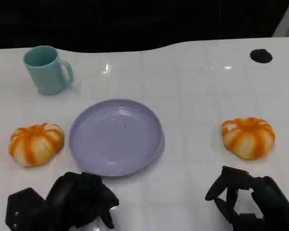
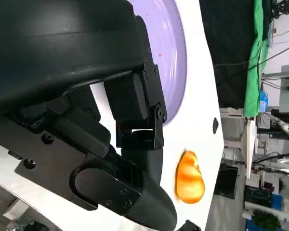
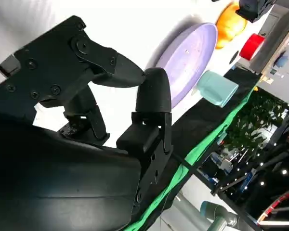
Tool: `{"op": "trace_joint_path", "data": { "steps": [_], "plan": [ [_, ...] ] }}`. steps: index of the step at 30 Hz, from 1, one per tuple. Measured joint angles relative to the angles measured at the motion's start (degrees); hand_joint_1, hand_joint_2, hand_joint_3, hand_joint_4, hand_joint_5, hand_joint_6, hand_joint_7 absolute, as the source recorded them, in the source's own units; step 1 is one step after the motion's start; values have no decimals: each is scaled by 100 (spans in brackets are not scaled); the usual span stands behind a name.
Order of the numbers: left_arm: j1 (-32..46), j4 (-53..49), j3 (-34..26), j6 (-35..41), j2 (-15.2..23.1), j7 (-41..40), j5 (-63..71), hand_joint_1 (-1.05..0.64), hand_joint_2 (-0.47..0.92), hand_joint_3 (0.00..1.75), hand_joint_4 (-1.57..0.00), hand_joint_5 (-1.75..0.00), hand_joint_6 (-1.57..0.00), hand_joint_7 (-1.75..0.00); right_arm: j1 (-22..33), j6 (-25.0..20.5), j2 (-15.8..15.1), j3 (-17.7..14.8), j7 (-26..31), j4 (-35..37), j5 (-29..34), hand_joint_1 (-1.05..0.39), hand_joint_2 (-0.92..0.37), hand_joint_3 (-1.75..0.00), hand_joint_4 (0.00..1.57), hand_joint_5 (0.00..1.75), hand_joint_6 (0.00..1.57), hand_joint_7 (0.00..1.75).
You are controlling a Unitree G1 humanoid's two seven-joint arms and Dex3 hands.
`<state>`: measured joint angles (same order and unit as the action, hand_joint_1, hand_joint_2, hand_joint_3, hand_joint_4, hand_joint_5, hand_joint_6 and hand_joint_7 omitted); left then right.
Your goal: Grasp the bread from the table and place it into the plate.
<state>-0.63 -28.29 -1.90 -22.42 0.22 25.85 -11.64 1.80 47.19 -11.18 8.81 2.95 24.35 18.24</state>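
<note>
Two orange-and-white striped breads lie on the white table, one (image 1: 36, 143) left of the lilac plate (image 1: 115, 137) and one (image 1: 248, 137) to its right. The plate is bare apart from a few crumbs. My left hand (image 1: 72, 199) hovers at the near edge, just in front of the plate's near-left rim and holding nothing. My right hand (image 1: 245, 199) is low at the near right, in front of the right bread, with its fingers closed and empty. The left wrist view shows the plate (image 2: 176, 53) and the right bread (image 2: 190, 178) beyond my left hand's fingers (image 2: 137, 144).
A teal mug (image 1: 48, 70) stands at the back left, behind the left bread. A small black disc (image 1: 261, 56) lies at the far right. The right wrist view shows the plate (image 3: 188, 57), the mug (image 3: 216, 89) and the other bread (image 3: 231, 21).
</note>
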Motion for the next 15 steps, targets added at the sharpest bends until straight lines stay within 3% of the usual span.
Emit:
{"op": "trace_joint_path", "data": {
  "steps": [2,6,11,13,15],
  "plan": [
    [-4,-12,0,-2,0,0,1,-105,81,0,-144,-104,-153,-55,-1,0,2,-30,50,0,23,-30,-53,-93,74,168,72,120],
    [-4,-14,1,-1,-6,0,1,-105,81,0,-144,-104,-153,-55,-29,22,18,-112,158,0,25,-30,-63,-72,67,129,73,82],
    [-5,-14,5,-1,-10,-2,6,-105,81,0,-145,-104,-154,-55,-63,13,18,-200,303,-121,136,-31,-65,-67,58,122,71,64],
    [-5,-14,7,-1,-10,-2,12,-105,81,1,-145,-104,-153,-55,-86,-19,1,-269,388,-183,244,-34,-80,-38,52,102,72,42],
    [-7,-15,7,-1,-11,-2,11,-105,82,1,-144,-104,-153,-55,-129,-88,-61,-338,488,-277,439,-34,-87,-22,50,91,73,30]
  ]
}}
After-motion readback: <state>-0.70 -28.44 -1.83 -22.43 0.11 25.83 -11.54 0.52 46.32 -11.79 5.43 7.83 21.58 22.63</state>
